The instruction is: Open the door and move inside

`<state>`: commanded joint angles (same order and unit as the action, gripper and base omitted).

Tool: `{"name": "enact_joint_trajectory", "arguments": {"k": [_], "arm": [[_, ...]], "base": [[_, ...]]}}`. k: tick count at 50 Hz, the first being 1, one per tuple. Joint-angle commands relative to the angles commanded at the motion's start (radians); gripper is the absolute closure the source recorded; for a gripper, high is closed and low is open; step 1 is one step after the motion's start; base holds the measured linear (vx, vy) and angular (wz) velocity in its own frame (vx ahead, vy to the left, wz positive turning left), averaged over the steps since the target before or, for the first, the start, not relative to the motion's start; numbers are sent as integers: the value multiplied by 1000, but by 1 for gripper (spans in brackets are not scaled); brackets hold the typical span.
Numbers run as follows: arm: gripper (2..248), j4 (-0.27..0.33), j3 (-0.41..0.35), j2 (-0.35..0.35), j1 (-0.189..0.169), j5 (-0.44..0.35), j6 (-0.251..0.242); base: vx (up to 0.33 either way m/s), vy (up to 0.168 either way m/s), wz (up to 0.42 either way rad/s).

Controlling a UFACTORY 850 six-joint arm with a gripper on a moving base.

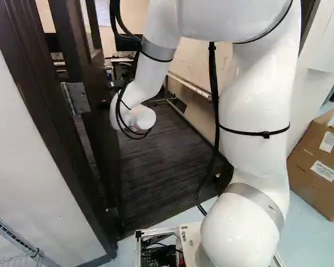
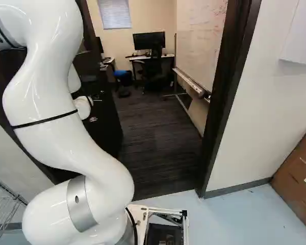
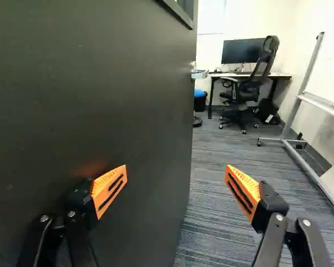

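Wrist view: pincer [image 3: 176, 176] spread wide, door edge [image 3: 187, 139] ahead between fingers, carpet [image 3: 209, 183] alongside.

Matt door [image 3: 100, 111], glossy arm [image 2: 66, 148]

The door looks smooth; a hinge [image 1: 76, 98] is dull metal. The arm gleams like hard plastic, with satin metal bands [image 2: 80, 209]. Carpet [image 3: 211, 222] looks matt and woven; the pale floor [image 2: 245, 219] is smooth, faintly shiny. The box [image 1: 306, 183] is cardboard.
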<state>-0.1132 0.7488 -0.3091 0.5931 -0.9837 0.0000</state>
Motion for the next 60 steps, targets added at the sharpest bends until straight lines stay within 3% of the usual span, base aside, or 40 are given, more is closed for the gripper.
{"name": "enact_joint_trajectory", "arguments": {"k": [33,60], "arm": [[3,1,0,0,-5,-1,0],[3,1,-13,11,-75,-1,0]], "base": [[0,0,0],[0,0,0]]}}
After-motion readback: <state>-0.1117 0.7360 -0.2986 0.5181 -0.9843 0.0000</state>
